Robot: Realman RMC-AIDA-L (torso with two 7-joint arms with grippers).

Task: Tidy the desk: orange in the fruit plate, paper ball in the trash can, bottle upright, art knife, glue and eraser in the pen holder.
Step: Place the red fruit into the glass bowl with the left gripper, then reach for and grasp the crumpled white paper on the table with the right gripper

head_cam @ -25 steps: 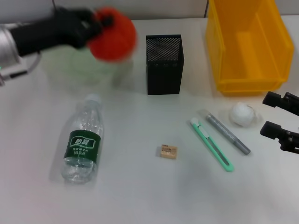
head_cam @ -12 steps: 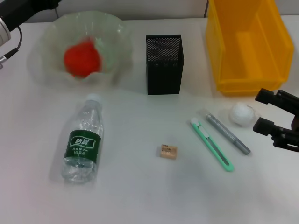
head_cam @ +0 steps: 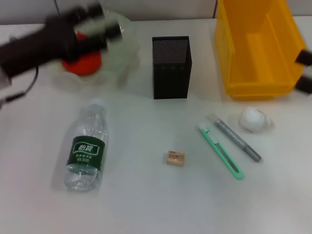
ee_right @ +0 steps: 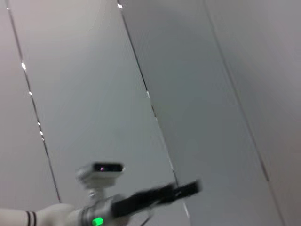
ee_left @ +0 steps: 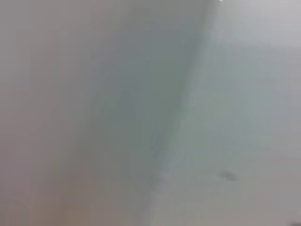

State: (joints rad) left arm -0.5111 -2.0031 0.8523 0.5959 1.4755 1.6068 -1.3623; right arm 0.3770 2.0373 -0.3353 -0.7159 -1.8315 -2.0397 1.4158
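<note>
The orange [head_cam: 84, 63] lies in the pale green fruit plate [head_cam: 124, 48] at the back left. My left gripper [head_cam: 103, 22] hovers blurred over the plate, just above the orange, fingers apart and empty. My right gripper [head_cam: 304, 70] shows only at the right edge beside the yellow trash can [head_cam: 253, 90], its two tips apart. The bottle [head_cam: 87, 151] lies on its side at the front left. The eraser [head_cam: 175, 158], art knife [head_cam: 220, 151], glue [head_cam: 238, 140] and paper ball [head_cam: 253, 119] lie on the table. The pen holder [head_cam: 171, 68] stands at the back centre.
The white table carries everything. The left wrist view is a grey blur. The right wrist view shows wall panels and a white unit with a green light [ee_right: 97, 220].
The orange dropped from my left gripper into the fruit plate. My left arm drew away, then swung back over the plate. My right gripper moved from beside the paper ball to the right edge.
</note>
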